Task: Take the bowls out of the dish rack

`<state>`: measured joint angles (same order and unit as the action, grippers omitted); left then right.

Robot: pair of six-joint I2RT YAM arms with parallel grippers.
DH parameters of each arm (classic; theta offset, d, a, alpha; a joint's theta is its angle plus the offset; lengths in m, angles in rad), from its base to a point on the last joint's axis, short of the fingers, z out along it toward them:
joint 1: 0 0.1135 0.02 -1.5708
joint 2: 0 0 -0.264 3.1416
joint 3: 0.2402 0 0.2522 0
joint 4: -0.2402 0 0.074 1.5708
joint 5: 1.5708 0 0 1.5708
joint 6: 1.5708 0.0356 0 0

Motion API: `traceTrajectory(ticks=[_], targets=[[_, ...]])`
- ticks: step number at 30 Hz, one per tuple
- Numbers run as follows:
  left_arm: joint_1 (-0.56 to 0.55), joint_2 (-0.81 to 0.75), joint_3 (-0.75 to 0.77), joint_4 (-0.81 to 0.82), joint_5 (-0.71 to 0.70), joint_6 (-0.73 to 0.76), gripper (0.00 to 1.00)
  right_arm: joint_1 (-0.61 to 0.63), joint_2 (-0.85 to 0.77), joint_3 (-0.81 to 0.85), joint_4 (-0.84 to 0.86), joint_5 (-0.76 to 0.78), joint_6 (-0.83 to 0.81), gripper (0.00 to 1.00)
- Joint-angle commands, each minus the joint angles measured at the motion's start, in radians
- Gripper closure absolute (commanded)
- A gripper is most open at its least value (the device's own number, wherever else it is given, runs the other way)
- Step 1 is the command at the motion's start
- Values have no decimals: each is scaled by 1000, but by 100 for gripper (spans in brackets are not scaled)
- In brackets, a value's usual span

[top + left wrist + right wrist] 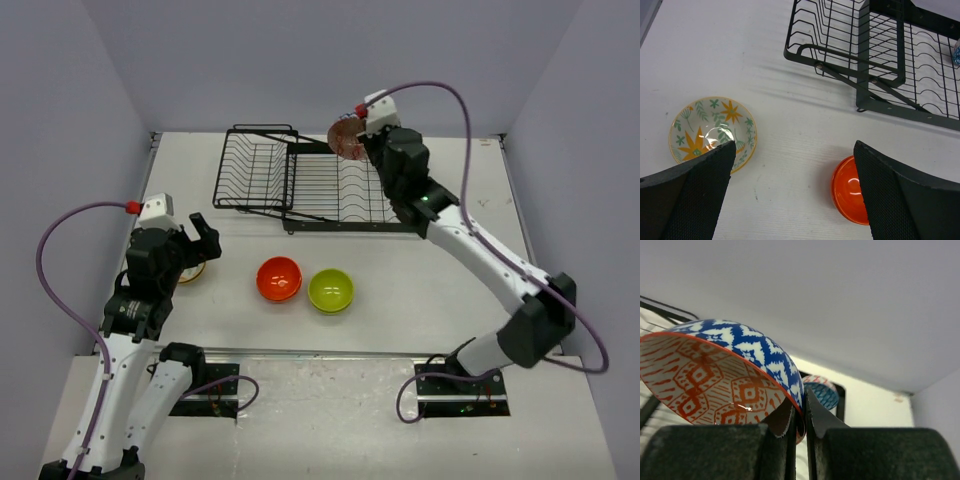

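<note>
Left of the dish rack and on its near side, the left gripper hovers well above the white table with its two fingers spread wide and nothing between them. A floral bowl with orange and green leaves on cream sits upright on the table under the left finger, which covers part of its near rim in the wrist view. An orange bowl stands upright on the table on the near side of the rack, roughly below the join between the deep basket and the slotted tray. A green bowl sits just beside it on the right, not touching it and also clear of the rack. The black wire rack itself lies across the far middle of the table, basket on the left and flat tray on the right. Over the tray's far edge, the right gripper is clamped on the rim of a patterned bowl, blue and white outside and orange on white inside, holding it tilted on edge and raised off the wires. Beyond that gripper's fingers a second bowl with a blue and red pattern is partly visible at the rack; how it rests there cannot be made out.
</note>
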<state>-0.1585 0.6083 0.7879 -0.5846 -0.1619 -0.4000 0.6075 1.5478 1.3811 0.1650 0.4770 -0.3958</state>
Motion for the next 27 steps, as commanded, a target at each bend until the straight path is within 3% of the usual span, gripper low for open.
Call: traceTrajectory(ticks=[1,5,8,15,22,27], targets=[[1,-10,10,43,9,24,0,-14,-153,13,-601,-79,520,100],[1,-15,8,45,16,24,0,-11,-282,-81,-959,-225,670,100],[1,-25,5,46,21,24,0,-40,-350,-203,-1024,-207,701,100],[1,-50,2,49,21,23,0,-114,-384,-335,-1116,-420,669,100],[-1,-42,2,51,25,24,0,-138,-215,-333,-1085,-557,604,100],[-1,-45,2,51,25,24,0,-225,-62,-324,-1024,-635,566,100]])
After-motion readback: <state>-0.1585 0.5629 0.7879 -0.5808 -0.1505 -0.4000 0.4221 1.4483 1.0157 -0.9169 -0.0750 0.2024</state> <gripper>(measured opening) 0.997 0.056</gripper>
